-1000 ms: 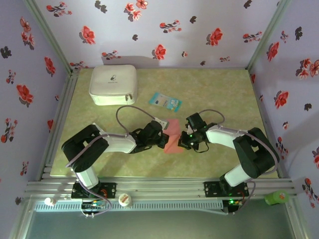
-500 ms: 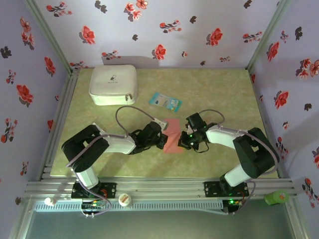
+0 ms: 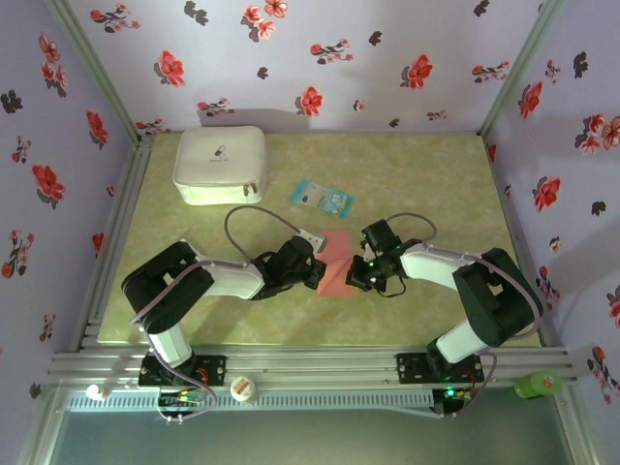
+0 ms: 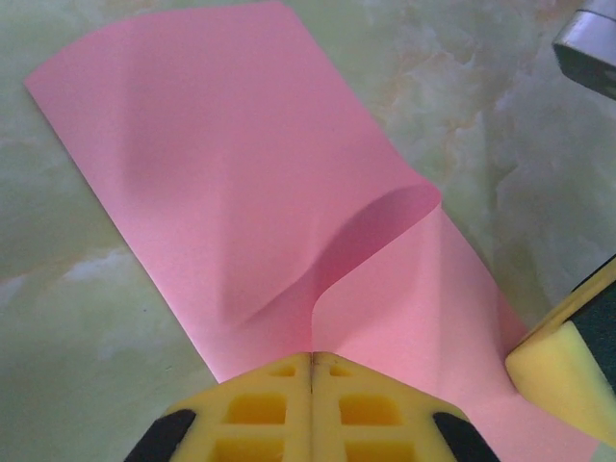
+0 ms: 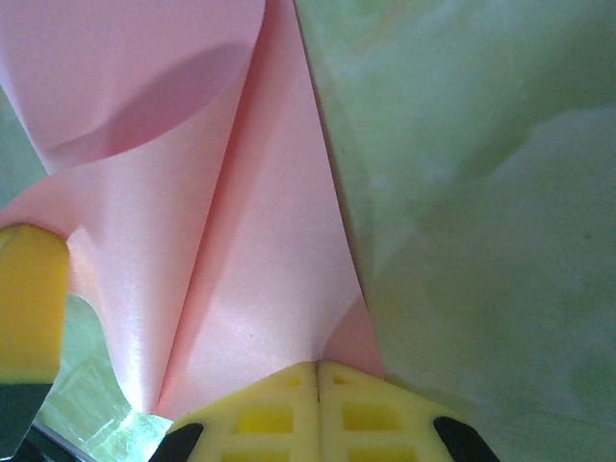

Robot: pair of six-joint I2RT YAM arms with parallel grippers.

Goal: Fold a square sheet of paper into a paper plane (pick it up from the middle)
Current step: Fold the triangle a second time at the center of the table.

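The square sheet of paper (image 3: 336,262) is salmon-pink and lies mid-table, bent over on itself into a loose curl with no plane shape to it. In the left wrist view the sheet (image 4: 221,173) rises in a soft fold that runs straight into my left gripper (image 4: 312,358), whose yellow pads are shut on it. My right gripper (image 5: 318,366) is shut on the sheet's opposite edge (image 5: 250,241). From above, the left gripper (image 3: 318,272) and the right gripper (image 3: 355,276) face each other across the paper, close together. Each wrist view catches the other gripper's yellow pad (image 4: 568,371) (image 5: 29,298).
A white zip case (image 3: 221,165) stands at the back left. A small light-blue packet (image 3: 321,197) lies just behind the paper. Flowered walls close in three sides. A white cap (image 3: 242,388) and a green object (image 3: 538,385) sit on the front rail.
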